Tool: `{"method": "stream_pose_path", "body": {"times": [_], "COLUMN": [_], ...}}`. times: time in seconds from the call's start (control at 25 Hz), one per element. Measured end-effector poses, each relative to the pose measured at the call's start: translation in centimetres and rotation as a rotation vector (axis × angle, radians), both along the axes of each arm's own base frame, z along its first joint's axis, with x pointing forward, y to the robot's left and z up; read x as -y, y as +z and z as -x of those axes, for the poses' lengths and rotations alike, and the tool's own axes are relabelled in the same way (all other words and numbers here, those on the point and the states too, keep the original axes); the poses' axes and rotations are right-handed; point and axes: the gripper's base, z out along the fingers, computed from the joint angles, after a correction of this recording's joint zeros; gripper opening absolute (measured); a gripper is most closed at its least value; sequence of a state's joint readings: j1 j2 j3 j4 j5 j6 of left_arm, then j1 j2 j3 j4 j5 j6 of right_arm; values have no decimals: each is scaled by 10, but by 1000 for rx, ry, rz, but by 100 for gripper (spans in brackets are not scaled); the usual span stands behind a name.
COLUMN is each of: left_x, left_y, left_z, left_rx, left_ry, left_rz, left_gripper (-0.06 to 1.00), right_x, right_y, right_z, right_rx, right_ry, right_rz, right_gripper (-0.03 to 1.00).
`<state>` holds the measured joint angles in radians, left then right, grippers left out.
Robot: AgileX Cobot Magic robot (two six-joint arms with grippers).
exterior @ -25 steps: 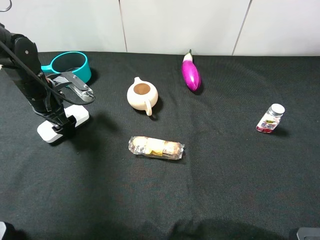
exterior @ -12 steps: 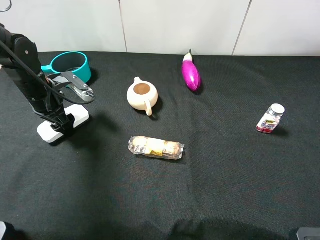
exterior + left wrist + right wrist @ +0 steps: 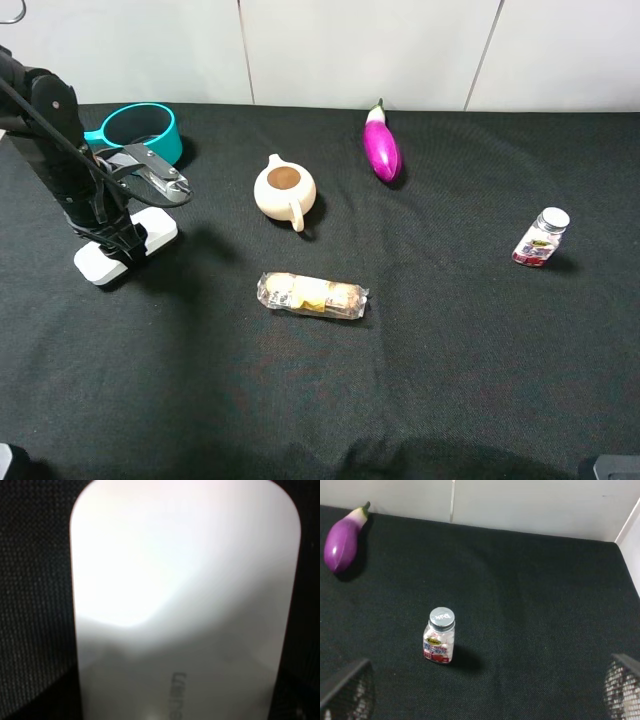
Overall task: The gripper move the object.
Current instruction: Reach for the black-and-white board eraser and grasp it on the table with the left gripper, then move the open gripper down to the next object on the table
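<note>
The white glasses case (image 3: 95,263) lies flat on the black surface (image 3: 420,380), its long axis diagonal and its far end toward the cream teapot (image 3: 285,190). The left gripper (image 3: 124,244) is over its middle; I cannot tell whether it is clasping the case.

Black table (image 3: 450,400) with case (image 3: 97,264), teapot (image 3: 284,189), roll (image 3: 312,295), eggplant (image 3: 381,148), bottle (image 3: 540,238), cup (image 3: 168,138)

Black cloth bench (image 3: 450,380) with a cream teapot (image 3: 284,187) near the middle, brown on top, and a clear-wrapped snack roll (image 3: 312,295) lying just in front of it. Purple eggplant (image 3: 381,147) at the back, teal cup (image 3: 142,131) back left, small silver-capped bottle (image 3: 541,238) off right, well apart.
</note>
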<state>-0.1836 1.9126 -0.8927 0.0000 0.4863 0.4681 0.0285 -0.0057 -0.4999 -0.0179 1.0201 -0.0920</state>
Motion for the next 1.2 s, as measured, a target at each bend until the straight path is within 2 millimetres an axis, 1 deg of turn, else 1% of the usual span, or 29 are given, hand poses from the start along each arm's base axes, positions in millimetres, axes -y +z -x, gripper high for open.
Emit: {"method": "stream_pose_path", "body": {"times": [1.04,1.2], "left_x": [0,0], "left_y": [0,10], "left_z": [0,1], "left_rx": [-5,-1], "left_ry": [99,147], "left_rz": [-4,-1], "left_gripper": [67,67], "right_x": [0,0], "right_y": [0,0], "right_z": [0,0], "right_rx": [0,0], "right_ry": [0,0], "right_rz": [0,0], "right_gripper": [69,69]}}
